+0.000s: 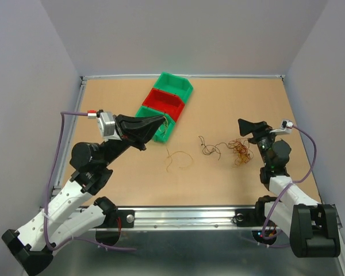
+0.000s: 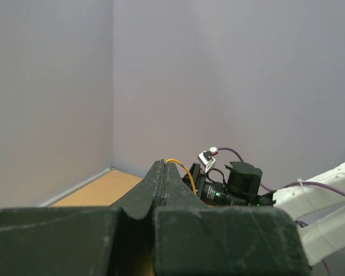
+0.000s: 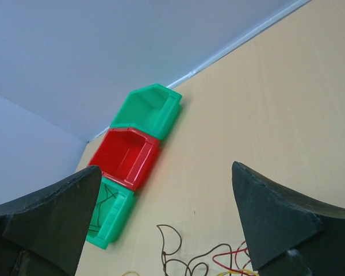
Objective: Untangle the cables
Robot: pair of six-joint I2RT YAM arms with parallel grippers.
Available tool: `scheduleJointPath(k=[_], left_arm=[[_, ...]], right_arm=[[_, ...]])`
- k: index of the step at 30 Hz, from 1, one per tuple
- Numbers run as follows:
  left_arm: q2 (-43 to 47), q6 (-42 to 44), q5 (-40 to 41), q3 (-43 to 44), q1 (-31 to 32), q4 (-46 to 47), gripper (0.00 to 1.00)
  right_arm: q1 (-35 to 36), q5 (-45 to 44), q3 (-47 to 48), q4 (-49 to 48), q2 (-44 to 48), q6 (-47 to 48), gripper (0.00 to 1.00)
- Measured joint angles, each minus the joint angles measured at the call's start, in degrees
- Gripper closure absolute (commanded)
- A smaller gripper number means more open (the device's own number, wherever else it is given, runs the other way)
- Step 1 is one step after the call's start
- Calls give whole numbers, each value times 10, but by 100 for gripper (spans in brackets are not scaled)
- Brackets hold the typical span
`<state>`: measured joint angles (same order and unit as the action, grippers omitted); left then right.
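Treat the cables [image 1: 239,150] as featherlight, springy strands: your left hand [image 1: 159,122] pinches an orange-yellow wire [image 2: 184,169]; your right hand [image 1: 245,127] gapes empty, so take free ends.

Lab: walled robot table [image 1: 218,184], bins [image 1: 164,103]

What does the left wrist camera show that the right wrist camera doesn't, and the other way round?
Only the left wrist view shows the left gripper shut on an orange-yellow cable that arcs out from between its fingers, with the right arm beyond it.

Only the right wrist view shows the right gripper open, the three bins in a row, far green bin, red bin, near green bin with thin dark wire in it, plus loose dark cable and red strands on the table.

Both show the tan tabletop and the grey wall.
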<state>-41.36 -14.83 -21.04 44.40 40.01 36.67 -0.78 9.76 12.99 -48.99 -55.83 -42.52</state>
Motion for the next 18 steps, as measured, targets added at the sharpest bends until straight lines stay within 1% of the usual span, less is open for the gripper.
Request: scheduleJointPath(k=[5,8,10,14,18], left_arm=[[7,-18,-14,-51,0,40,100],[7,-21,-31,-74,0,59,100],[11,-23,-28,-85,0,75,100],[14,-32,-27,-90,0,100,100],[7,-37,-32,-90,0,104,100]], right_arm=[[0,12,-8,-7,0,-8,0],[0,20,-8,-12,0,-8,0],[0,27,-8,-14,0,-8,0],[0,38,-8,-17,1,-8,0],[0,44,-8,-17,11,-8,0]])
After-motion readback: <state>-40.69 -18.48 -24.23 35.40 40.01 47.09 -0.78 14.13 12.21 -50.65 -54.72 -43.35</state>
